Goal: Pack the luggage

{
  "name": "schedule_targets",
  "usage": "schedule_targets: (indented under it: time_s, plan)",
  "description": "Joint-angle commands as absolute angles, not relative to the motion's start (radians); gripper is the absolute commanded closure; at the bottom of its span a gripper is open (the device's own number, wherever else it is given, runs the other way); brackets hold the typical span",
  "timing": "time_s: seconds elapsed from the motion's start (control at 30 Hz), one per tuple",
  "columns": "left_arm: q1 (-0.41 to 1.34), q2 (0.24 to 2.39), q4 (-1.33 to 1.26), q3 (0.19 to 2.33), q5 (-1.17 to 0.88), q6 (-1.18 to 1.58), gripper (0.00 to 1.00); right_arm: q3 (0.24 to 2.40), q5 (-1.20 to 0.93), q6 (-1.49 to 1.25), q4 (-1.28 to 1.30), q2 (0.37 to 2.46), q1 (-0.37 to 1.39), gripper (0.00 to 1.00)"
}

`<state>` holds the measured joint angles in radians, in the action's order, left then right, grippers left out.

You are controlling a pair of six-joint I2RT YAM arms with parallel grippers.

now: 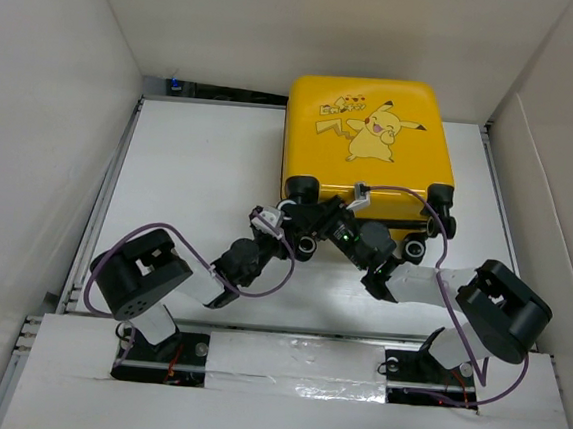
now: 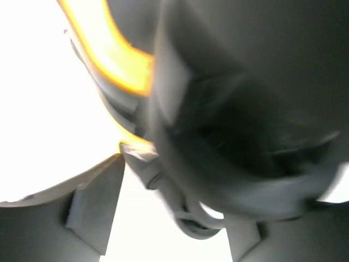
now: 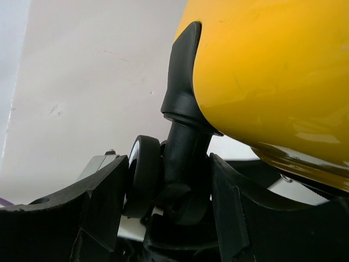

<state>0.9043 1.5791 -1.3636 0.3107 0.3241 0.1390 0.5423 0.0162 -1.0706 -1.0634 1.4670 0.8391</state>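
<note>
The luggage (image 1: 369, 136) is a yellow suitcase with a Pikachu print, lying flat at the back centre with its lid down and its black wheels toward me. My right gripper (image 1: 317, 235) reaches in from the right. In the right wrist view its jaws (image 3: 169, 185) are closed on a black wheel (image 3: 146, 174) and its stem under the yellow shell (image 3: 272, 71). My left gripper (image 1: 284, 214) is pressed against the suitcase's near-left corner. Its view is blurred: the jaws (image 2: 169, 229) stand wide apart, with a grey zipper-like part (image 2: 182, 204) and a yellow edge (image 2: 117, 60) just ahead.
White walls enclose the white table (image 1: 199, 177) on the left, back and right. Purple cables (image 1: 164, 234) loop from both arms. The arm bases (image 1: 135, 282) stand at the near edge. Another wheel (image 1: 415, 248) sits to the right of the grippers.
</note>
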Motion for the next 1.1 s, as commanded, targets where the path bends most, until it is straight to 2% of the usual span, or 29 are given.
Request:
schedule_targets:
  time_s: [0.0,0.1,0.3,0.33,0.4,0.5,0.6,0.63,0.77,0.83,0.93,1.0,1.07]
  plan:
    - [0.841,1.568,-2.068,0.292,0.451,0.181,0.35,0.588,-0.293,-1.17,-1.399,1.41,0.922,1.0]
    - [0.83,1.566,-2.066,0.285,0.443,0.195,0.32,0.592,-0.299,-1.17,-1.4,1.417,0.922,1.0]
    - [0.798,1.552,-2.066,0.314,0.339,0.236,0.4,0.589,-0.302,-1.177,-1.42,1.43,0.922,1.0]
    - [0.798,1.543,-2.066,0.311,0.307,0.242,0.47,0.586,-0.305,-1.177,-1.425,1.43,0.922,1.0]
    - [0.798,1.5,-2.068,0.281,0.305,0.258,0.54,0.583,-0.311,-1.178,-1.427,1.428,0.904,1.0]
    - [0.811,1.483,-2.068,0.281,0.322,0.221,0.52,0.583,-0.319,-1.178,-1.43,1.427,0.904,1.0]
    - [0.811,1.488,-2.068,0.322,0.302,0.222,0.64,0.592,-0.324,-1.177,-1.433,1.433,0.904,1.0]
    - [0.811,1.494,-2.066,0.336,0.293,0.227,0.65,0.592,-0.325,-1.178,-1.44,1.442,0.914,1.0]
    - [0.811,1.523,-2.068,0.411,0.273,0.238,0.65,0.589,-0.328,-1.181,-1.457,1.456,0.923,1.0]
    - [0.821,1.528,-2.068,0.419,0.268,0.251,0.57,0.581,-0.327,-1.183,-1.462,1.457,0.923,1.0]
    - [0.831,1.532,-2.068,0.437,0.299,0.25,0.53,0.578,-0.33,-1.187,-1.477,1.466,0.923,1.0]
    - [0.831,1.54,-2.068,0.46,0.319,0.235,0.58,0.578,-0.331,-1.193,-1.486,1.476,0.923,1.0]
    - [0.822,1.539,-2.068,0.477,0.362,0.25,0.7,0.575,-0.333,-1.198,-1.496,1.482,0.934,1.0]
